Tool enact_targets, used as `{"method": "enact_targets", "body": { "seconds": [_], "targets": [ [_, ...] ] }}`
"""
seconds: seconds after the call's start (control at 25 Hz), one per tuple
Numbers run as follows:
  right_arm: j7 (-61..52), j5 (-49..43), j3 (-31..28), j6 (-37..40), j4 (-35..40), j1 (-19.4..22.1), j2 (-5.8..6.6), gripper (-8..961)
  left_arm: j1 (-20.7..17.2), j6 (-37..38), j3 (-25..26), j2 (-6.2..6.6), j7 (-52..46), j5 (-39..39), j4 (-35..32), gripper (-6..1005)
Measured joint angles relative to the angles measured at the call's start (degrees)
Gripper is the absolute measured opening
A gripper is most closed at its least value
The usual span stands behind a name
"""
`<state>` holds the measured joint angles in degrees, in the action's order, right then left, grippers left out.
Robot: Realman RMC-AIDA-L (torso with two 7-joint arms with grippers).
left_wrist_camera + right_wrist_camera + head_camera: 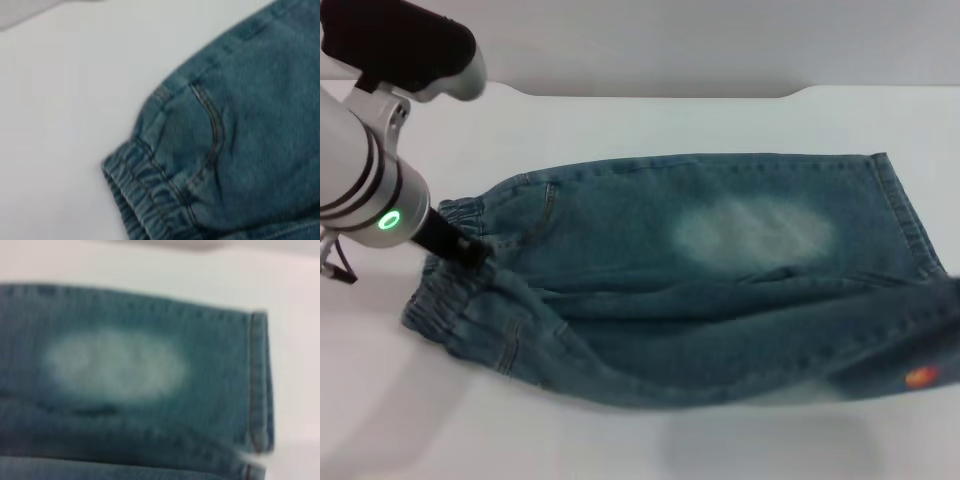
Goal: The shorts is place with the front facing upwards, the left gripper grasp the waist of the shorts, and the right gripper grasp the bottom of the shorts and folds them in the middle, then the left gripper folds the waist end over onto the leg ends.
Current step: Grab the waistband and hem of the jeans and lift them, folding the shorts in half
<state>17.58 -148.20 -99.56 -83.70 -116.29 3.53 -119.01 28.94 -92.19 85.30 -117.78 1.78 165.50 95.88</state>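
Denim shorts (720,280) lie on the white desk (650,120), long axis running across it, already doubled lengthwise; ruffled waistband (445,300) toward the robot's left, stitched leg hems (900,215) toward its right; left hand (470,250) sits at the waistband, nearest it, whether clenched I cannot tell; right hand unseen; nothing blocks the fold toward the hems

No readable text or labels; perhaps a blurred print on the shorts (720,280).
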Motion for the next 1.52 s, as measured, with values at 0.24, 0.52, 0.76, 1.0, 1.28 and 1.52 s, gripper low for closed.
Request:
{"method": "enact_targets", "body": {
  "seconds": [0.24, 0.52, 0.76, 1.0, 1.28, 1.52],
  "targets": [
    [1.1, 0.7, -2.1, 7.2, 0.0, 0.0, -0.04, 55, -1.4, 4.4, 1.3, 0.01, 1.3, 0.0, 0.5, 40],
    [2.5, 0.5, -2.3, 17.2, 0.4, 0.9, -0.14, 60, -2.1, 9.6, 3.4, -0.03, 2.9, 0.0, 0.7, 40],
    [3.2, 0.7, -1.6, 24.1, 2.4, 1.7, -0.21, 64, -2.6, 15.0, 4.0, -0.07, 3.4, 0.0, 0.0, 40],
    [3.3, 0.6, 0.8, 32.8, 5.4, 2.7, -0.25, 68, -2.6, 19.1, 4.0, -0.15, 3.7, -0.2, -1.0, 41],
    [3.4, 0.1, 4.3, 44.3, 10.7, 3.4, -0.26, 72, -2.5, 20.5, 3.9, -0.18, 3.7, -0.3, -1.7, 41],
    [3.4, 0.1, 5.1, 50.3, 15.9, 2.8, -0.17, 76, -2.2, 25.6, 3.6, -0.35, 3.3, -0.6, -5.4, 42]
  ]
}}
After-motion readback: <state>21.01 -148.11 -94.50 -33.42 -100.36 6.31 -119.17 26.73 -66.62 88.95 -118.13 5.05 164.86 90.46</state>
